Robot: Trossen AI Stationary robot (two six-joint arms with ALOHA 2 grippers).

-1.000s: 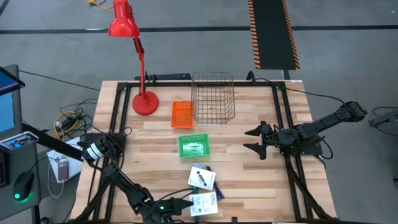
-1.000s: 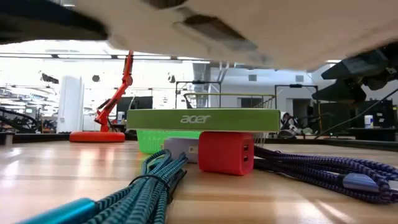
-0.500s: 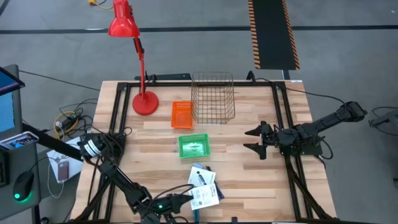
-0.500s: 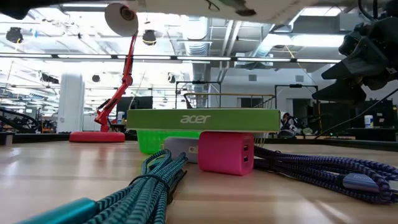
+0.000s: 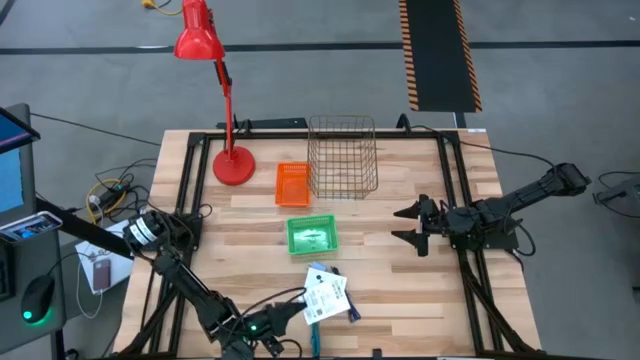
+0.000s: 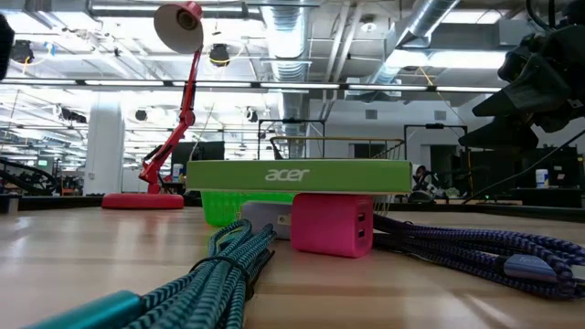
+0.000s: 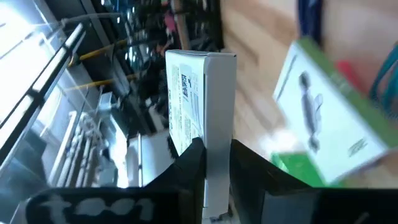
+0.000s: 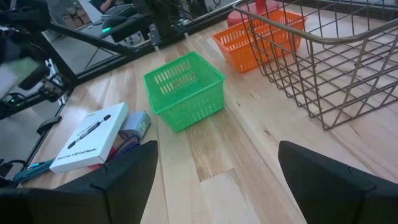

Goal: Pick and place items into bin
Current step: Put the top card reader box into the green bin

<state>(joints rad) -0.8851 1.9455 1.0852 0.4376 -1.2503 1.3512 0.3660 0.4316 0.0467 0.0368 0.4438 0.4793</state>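
A: While the white box [image 7: 208,124] stands pinched between dark fingers [image 7: 186,171] in the left wrist view, where is it on the table?

B: Lower centre of the high view, held up by the left gripper [image 5: 300,312], just beside the other white pack [image 5: 322,283].

A: And the bins?

B: The green bin [image 5: 312,236] sits mid-frame, the orange bin [image 5: 292,184] and wire basket [image 5: 343,157] above it.

A: The right gripper [image 5: 408,226]?

B: Right of centre, fingers spread wide, holding nothing.

A: The low view?

B: A pink block [image 6: 331,224] under a green Acer box [image 6: 298,175], with braided cables [image 6: 228,265].

wooden table [image 5: 400,280], green basket [image 5: 312,236], orange basket [image 5: 292,184], lamp [image 5: 232,165]
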